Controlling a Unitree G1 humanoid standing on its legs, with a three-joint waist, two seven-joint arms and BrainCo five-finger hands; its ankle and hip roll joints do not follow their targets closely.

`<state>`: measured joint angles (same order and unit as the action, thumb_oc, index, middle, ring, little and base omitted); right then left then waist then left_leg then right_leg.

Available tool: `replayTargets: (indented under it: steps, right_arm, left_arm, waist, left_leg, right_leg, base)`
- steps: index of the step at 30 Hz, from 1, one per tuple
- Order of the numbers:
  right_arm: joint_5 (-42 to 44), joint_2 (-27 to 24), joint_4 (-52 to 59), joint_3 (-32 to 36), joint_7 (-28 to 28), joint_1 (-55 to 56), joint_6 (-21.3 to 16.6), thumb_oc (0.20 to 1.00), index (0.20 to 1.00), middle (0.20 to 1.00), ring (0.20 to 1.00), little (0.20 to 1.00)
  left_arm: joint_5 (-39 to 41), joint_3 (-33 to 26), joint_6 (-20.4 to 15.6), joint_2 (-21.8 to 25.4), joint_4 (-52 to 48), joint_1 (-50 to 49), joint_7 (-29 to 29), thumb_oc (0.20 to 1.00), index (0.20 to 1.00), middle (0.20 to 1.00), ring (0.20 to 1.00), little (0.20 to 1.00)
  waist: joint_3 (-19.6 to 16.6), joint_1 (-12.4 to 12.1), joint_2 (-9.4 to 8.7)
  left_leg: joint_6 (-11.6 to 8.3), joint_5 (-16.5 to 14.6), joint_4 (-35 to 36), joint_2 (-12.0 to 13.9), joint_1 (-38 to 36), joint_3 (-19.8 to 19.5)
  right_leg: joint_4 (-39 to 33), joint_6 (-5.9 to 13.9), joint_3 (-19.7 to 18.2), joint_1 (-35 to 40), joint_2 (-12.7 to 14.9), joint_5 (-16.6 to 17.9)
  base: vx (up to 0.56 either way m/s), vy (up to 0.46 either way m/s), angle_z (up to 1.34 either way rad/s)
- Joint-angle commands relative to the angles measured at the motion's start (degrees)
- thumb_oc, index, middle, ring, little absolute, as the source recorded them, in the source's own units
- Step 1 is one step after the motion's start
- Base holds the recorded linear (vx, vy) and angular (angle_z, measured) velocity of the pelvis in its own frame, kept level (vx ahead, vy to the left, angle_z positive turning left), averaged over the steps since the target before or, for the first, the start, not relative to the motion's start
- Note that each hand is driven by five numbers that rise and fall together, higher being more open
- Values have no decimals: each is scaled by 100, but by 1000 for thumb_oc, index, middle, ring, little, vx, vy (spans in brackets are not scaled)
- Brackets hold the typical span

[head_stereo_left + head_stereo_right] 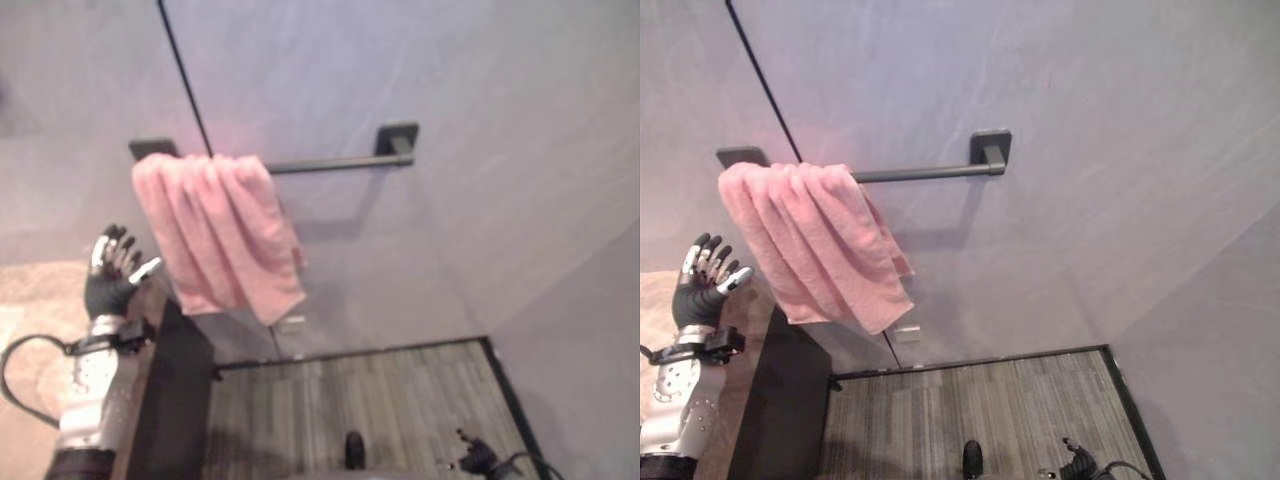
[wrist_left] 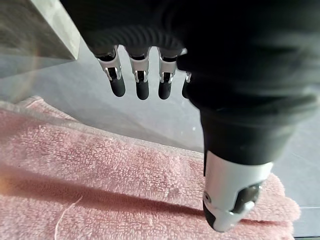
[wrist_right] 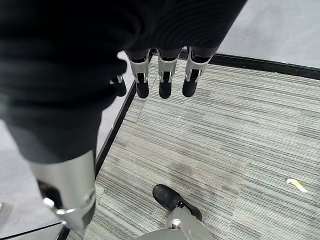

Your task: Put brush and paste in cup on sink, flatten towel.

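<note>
At the lower left of the left eye view the robot's left hand (image 1: 112, 270) is raised with its fingers (image 2: 142, 82) straight and spread apart, holding nothing, just left of the hanging cloth. The pink terry towel (image 1: 220, 235) sits bunched in folds at the left end of the black metal wall rail (image 1: 335, 162), upper middle of the frame, its lower edge hanging unevenly. The flattening step looks to be the one in hand. To do it well, the left hand should pinch the towel's near edge close to the rail and draw it rightward along the bare bar, spreading the folds rather than tugging downward, which could drag the cloth off. In the right wrist view the right hand (image 3: 75, 90) hangs over the grey striped floor (image 3: 235, 145), fingers relaxed and empty; it could steady the far edge.
</note>
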<state>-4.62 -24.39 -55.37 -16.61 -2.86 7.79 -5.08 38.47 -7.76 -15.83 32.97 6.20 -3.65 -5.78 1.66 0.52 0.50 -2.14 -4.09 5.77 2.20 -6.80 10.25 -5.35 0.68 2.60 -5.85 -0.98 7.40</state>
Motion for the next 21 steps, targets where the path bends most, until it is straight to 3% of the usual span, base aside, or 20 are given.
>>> replayTargets:
  steps: [1,8,12,14,15,16,18,21]
  right_arm:
    - [-167,-164,-42,-106,-30,-161,-49,1000,1000,1000,1000,1000]
    - [-185,-264,-34,-126,3,-137,-6,1000,1000,1000,1000,1000]
    - [-187,-266,-16,-144,19,-113,-6,1000,1000,1000,1000,1000]
    - [-190,-249,31,-162,32,-97,-7,1000,1000,1000,1000,1000]
    - [-193,-252,19,-172,29,-94,-11,1000,1000,1000,1000,1000]
    - [-182,-250,-6,-175,25,-112,-2,1000,1000,1000,1000,1000]
    - [-185,-247,-42,-178,21,-119,6,1000,1000,1000,1000,1000]
    - [-184,-270,-14,-181,20,-120,8,1000,1000,1000,1000,1000]
  left_arm:
    - [84,24,-217,509,106,634,84,1000,1000,1000,1000,1000]
    - [-42,151,-70,1198,342,882,160,1000,1000,1000,1000,1000]
    - [-36,167,-66,1245,322,886,178,1000,1000,1000,1000,1000]
    - [-14,211,-49,1212,296,875,191,878,878,878,878,878]
    - [-12,231,-34,1202,328,891,200,749,749,749,749,749]
    - [-45,247,-22,1237,325,906,196,677,677,677,677,677]
    - [29,294,-1,1227,280,918,251,583,583,583,583,583]
    - [59,365,15,1241,268,942,295,558,558,558,558,558]
  waist:
    - [52,117,-78]
    - [55,136,-24]
    - [56,135,-9]
    - [52,142,12]
    - [52,145,15]
    - [55,143,21]
    - [57,151,33]
    - [53,166,48]
  left_leg:
    - [99,-139,-77,-19,-2,-24]
    - [74,-103,-77,-17,64,-33]
    - [65,-99,-77,-12,71,-45]
    - [57,-95,-77,-11,56,-43]
    - [56,-98,-77,-13,52,-45]
    - [55,-98,-77,-13,48,-48]
    - [50,-96,-77,-16,50,-49]
    - [50,-93,-77,-15,49,-38]
  right_leg:
    - [35,547,8,318,348,-406]
    - [35,553,22,268,348,-402]
    - [35,554,23,269,350,-404]
    - [35,547,37,290,353,-420]
    - [35,546,35,294,349,-427]
    - [35,545,34,304,348,-436]
    - [35,544,27,304,347,-442]
    - [35,543,18,303,347,-443]
  base:
    - [0,0,0]
    - [0,0,0]
    - [0,0,0]
    - [35,-13,1]
    - [0,0,0]
    - [0,0,0]
    - [0,0,0]
    - [0,0,0]
